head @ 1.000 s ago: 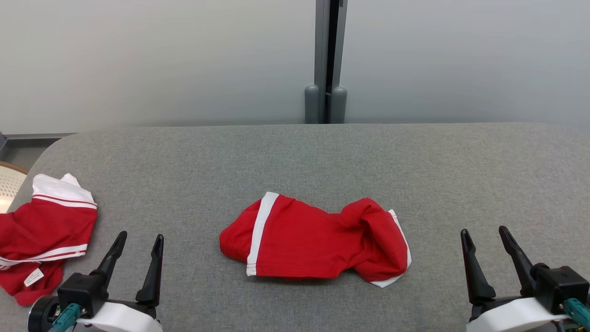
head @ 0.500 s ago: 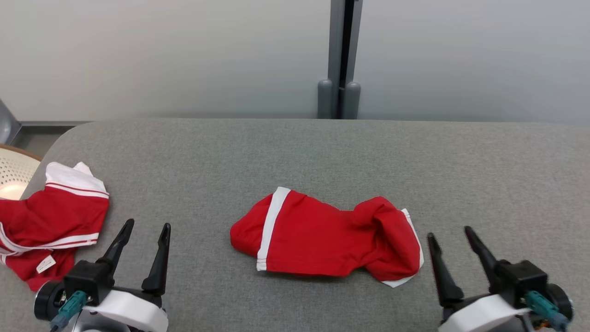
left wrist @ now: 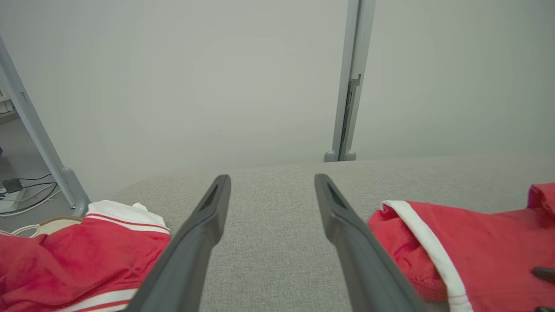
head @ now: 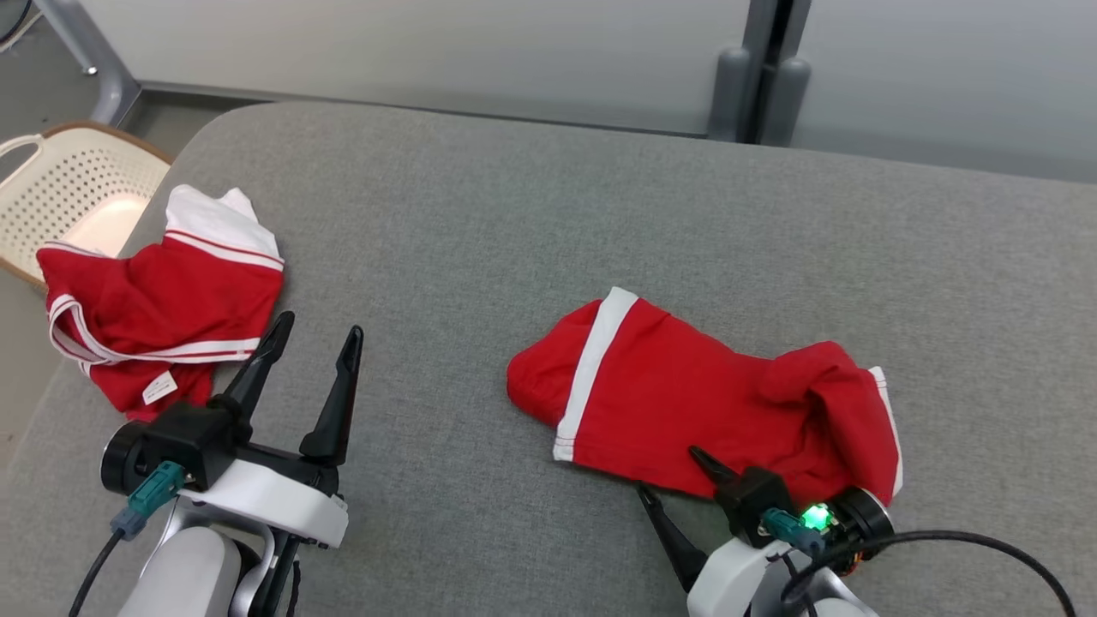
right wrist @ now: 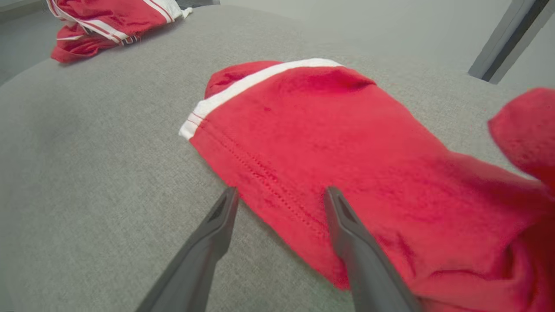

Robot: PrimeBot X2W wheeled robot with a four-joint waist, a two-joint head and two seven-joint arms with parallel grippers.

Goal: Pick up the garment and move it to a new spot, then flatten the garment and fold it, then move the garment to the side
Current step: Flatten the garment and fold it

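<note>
Garment [head: 711,411] lies crumpled in the middle of the grey padded table [head: 514,214]. Our right gripper [right wrist: 281,190] sits at its near hem with jaws apart, one finger over red cloth and one over bare grey. Our left gripper [head: 321,324] hovers spread wide, holding nothing, beside a second red garment [head: 163,317]. The risk: we close too shallow and pinch a single layer, so the bundle slips or drags, or we nip the padding instead. A cream basket [head: 60,184] off the left edge shows a patch of pale floor; the rest we can't tell.
</note>
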